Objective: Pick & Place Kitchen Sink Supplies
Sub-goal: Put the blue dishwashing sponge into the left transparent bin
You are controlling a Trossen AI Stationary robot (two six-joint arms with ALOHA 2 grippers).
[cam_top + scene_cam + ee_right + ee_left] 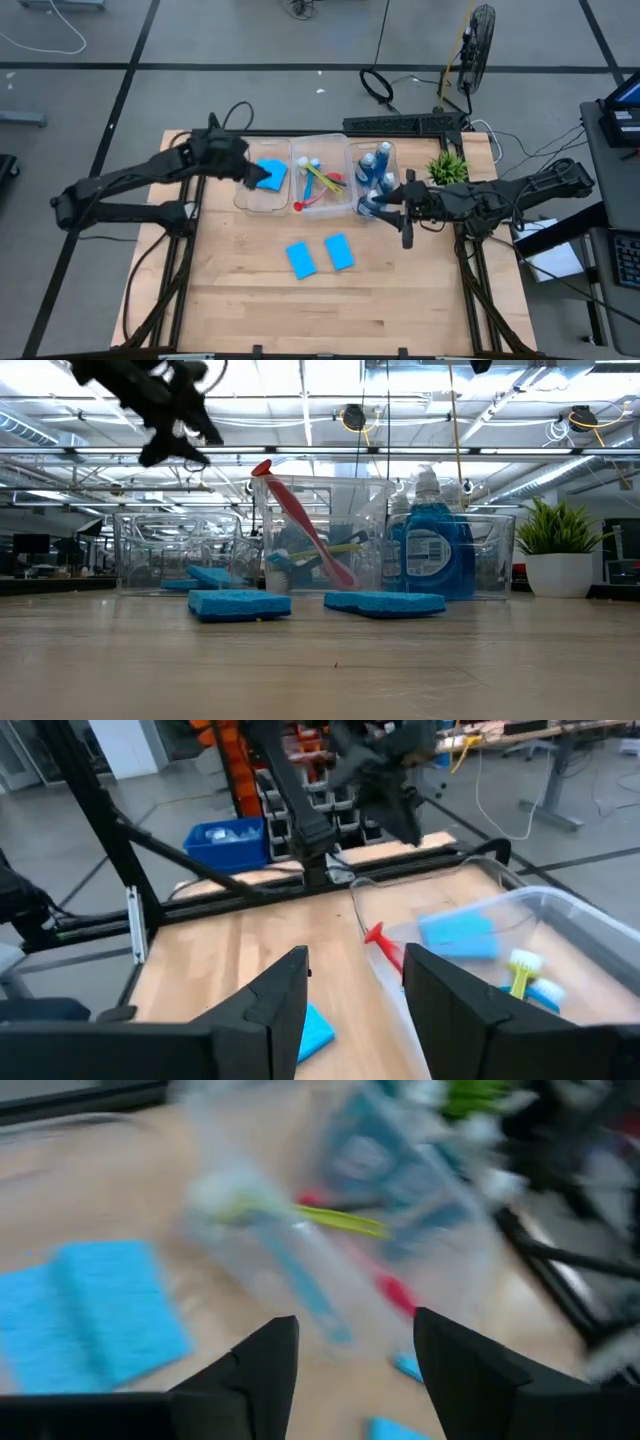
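Left gripper (pixel 252 176) released over left bin's (pixel 245 203) sponges (pixel 272 174); two sponges (pixel 300 259) on table (pixel 250 300) before middle bin (pixel 322 143) of brushes (pixel 322 180); bottles (pixel 378 168) in right bin (pixel 392 150); right gripper (pixel 382 200) released beside it

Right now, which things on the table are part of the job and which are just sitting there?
Job items:
two sponges on the table
two sponges in the left bin
brushes in the middle bin
blue bottles in the right bin
clear bins

Just sitting there:
potted plant
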